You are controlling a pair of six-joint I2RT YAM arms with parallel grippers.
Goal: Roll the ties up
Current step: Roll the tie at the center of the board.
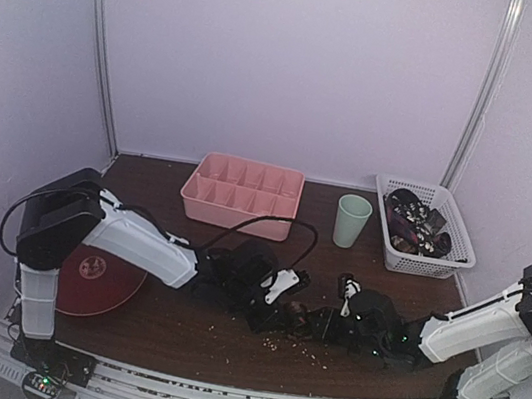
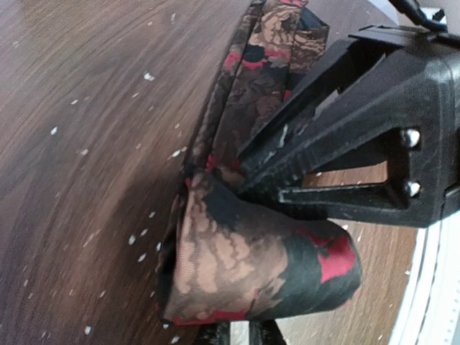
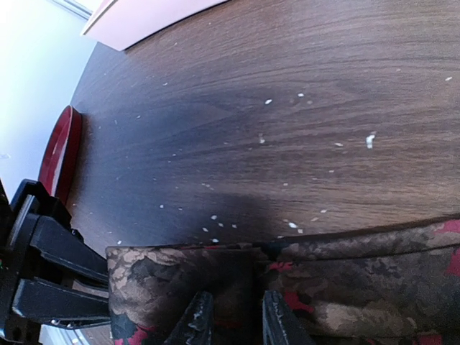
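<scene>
L arm point(image 1: 142, 246) & R arm point(image 1: 473, 334) stretched low & inward, wrists nearly meeting. R gripper point(image 3: 233, 320) pinched the tie point(image 3: 359, 280) btwn its fingers. L gripper point(image 2: 241, 336) fingers sat nearly together, grip unclear.

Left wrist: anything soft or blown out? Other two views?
Left wrist: the patterned tie sits close to the lens and reads soft, lower right edge blown out white. Right wrist: table grain crisp, dark shadow band above the tie. Top external: dim, violet cast, tie hard to pick out.
</scene>
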